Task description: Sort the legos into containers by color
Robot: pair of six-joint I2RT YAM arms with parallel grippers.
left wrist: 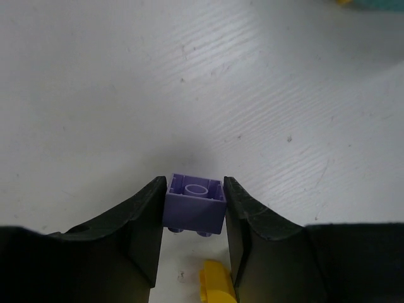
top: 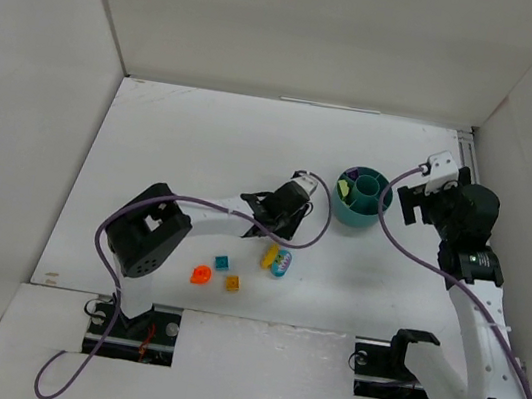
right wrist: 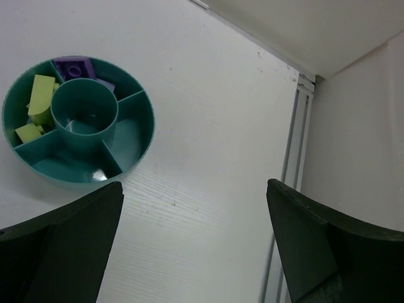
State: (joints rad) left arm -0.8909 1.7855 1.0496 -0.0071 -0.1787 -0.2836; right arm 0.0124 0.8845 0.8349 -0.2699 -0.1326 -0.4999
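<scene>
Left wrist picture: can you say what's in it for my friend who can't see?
The left gripper pinches a small purple brick between its black fingers, with white table behind. A yellow brick peeks in at the bottom edge.

The left arm and right arm wore white link shells between bulky black joint housings. A purple cable trailed along each, looping loose near the left base. The fingers were matte black wedges with flat, faintly scuffed inner faces.
</scene>
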